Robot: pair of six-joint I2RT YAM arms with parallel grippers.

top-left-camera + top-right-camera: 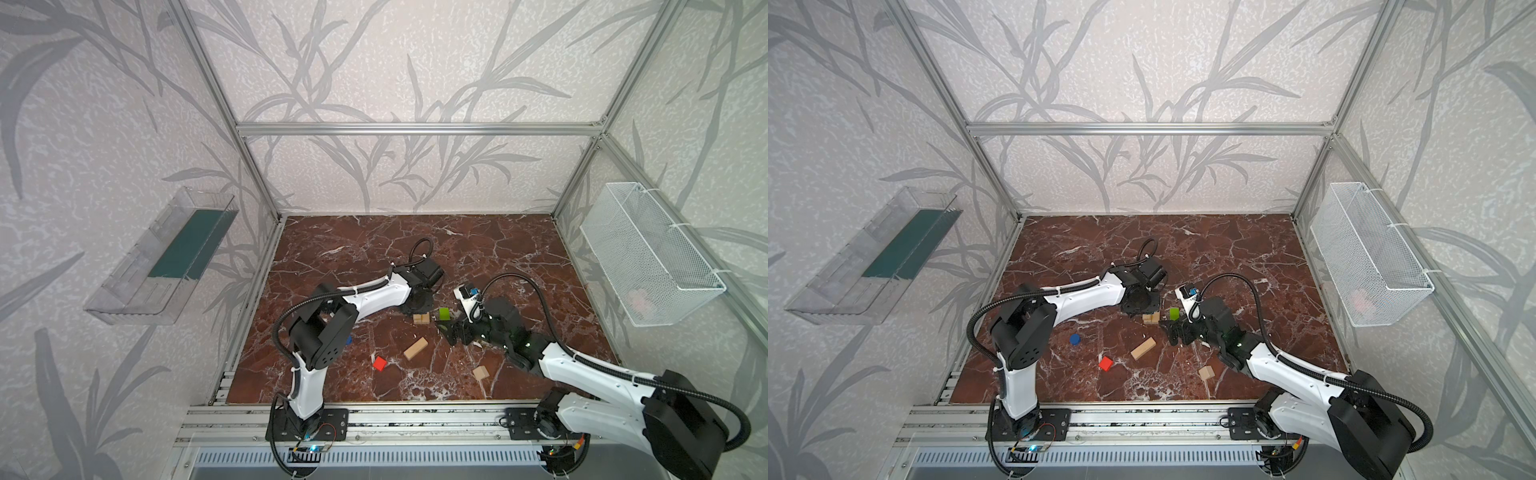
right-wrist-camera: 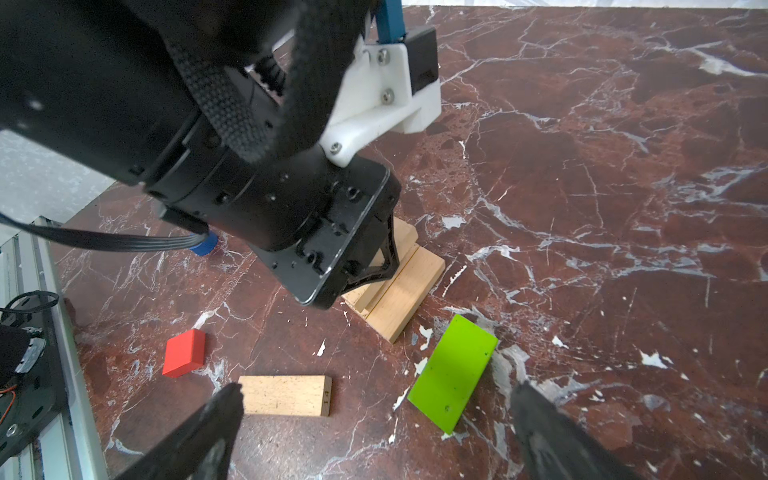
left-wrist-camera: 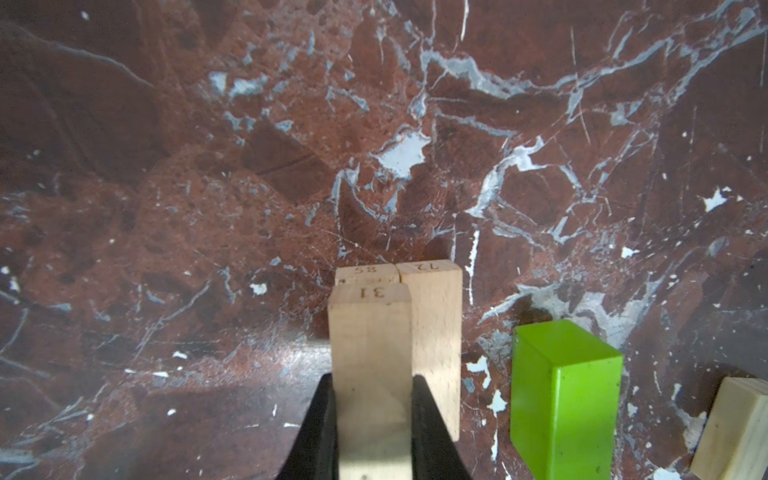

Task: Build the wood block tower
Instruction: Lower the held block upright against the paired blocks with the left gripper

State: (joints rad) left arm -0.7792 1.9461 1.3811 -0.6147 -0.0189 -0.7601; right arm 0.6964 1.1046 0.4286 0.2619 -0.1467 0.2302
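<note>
The left gripper [image 3: 372,386] is gripping a pale wood bar marked 31 [image 3: 368,332] between its 2 black fingers [image 3: 320,428]. It is holding the bar lengthwise directly above the bar marked 85 [image 3: 365,272]; whether those 2 are touching is not showing clearly. The bar marked 85 is lying flat near the middle of the marble table [image 1: 519,257], with its long side touching the bar marked 72 [image 3: 436,316]. A green bar [image 1: 444,313] is lying flat just to the right of this pair, apart from it. The right gripper [image 2: 378,399] is hanging just near-right of the green bar, its jaws spread wide and holding nothing. Nearer the front, a bar marked 14 [image 2: 284,395] is lying flat on its own, at a slant in both top views. A red block [image 1: 379,363] is sitting to its near left and a pale wedge [image 1: 481,372] to its near right. A blue disc [image 1: 1075,339] is sitting well to the left, beside the left arm's elbow.
</note>
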